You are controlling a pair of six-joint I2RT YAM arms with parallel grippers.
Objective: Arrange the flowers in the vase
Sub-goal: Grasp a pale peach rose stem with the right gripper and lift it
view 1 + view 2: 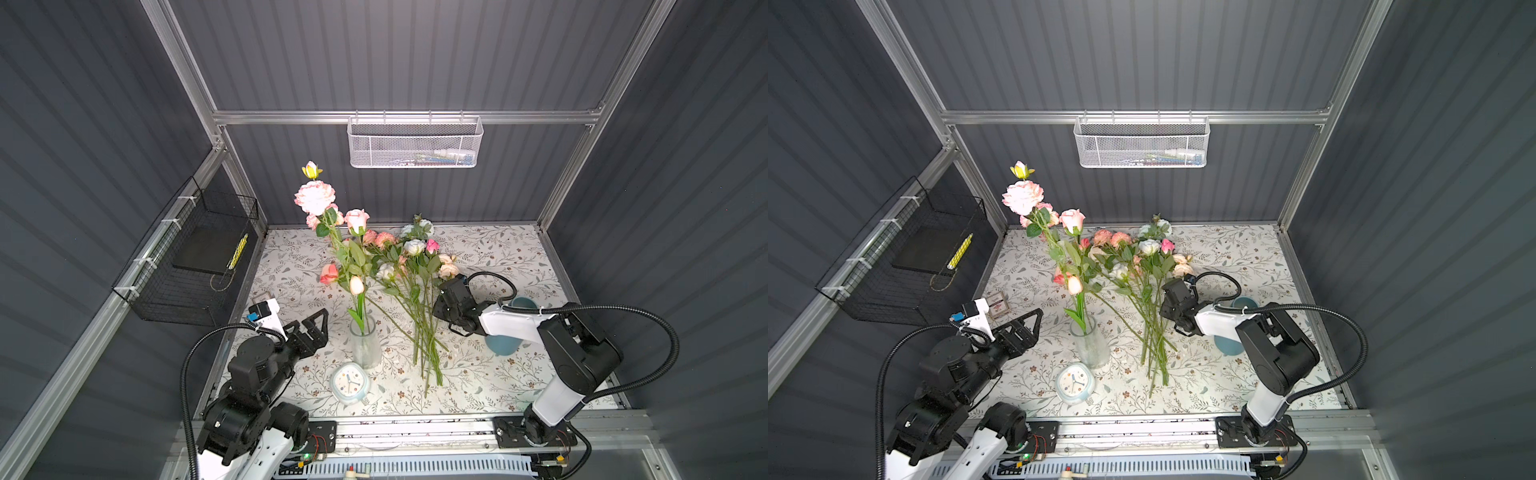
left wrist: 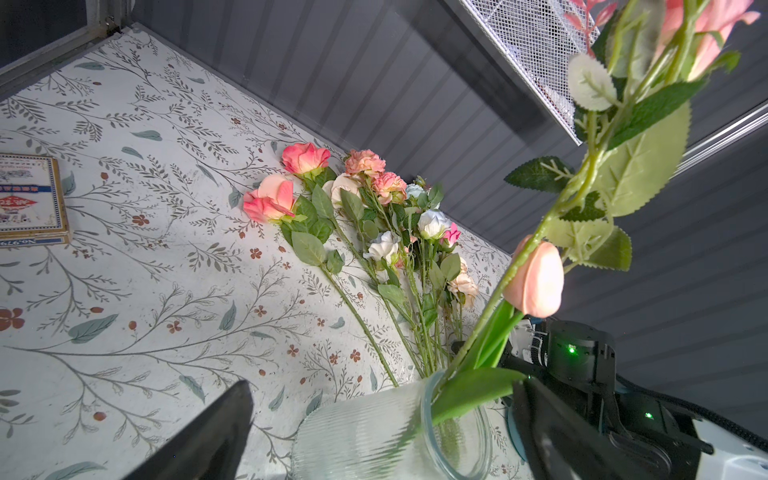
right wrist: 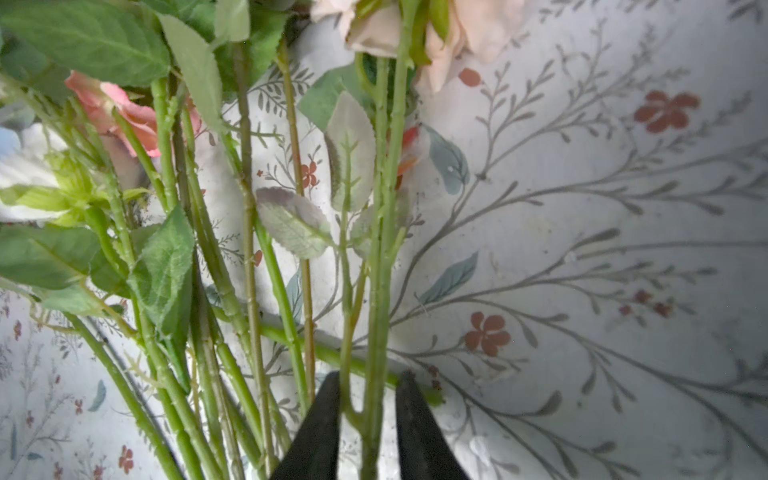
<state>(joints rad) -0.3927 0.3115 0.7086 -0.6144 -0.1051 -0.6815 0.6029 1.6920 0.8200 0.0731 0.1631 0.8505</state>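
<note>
Rail, flowers on tablecloth, grey walls

ribbed clear glass vase, matt printed tablecloth, white metal mesh basket

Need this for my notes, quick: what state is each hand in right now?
Left hand: open, holding nothing.
Right hand: set around a flower stem; cannot tell whether it grips it.
</note>
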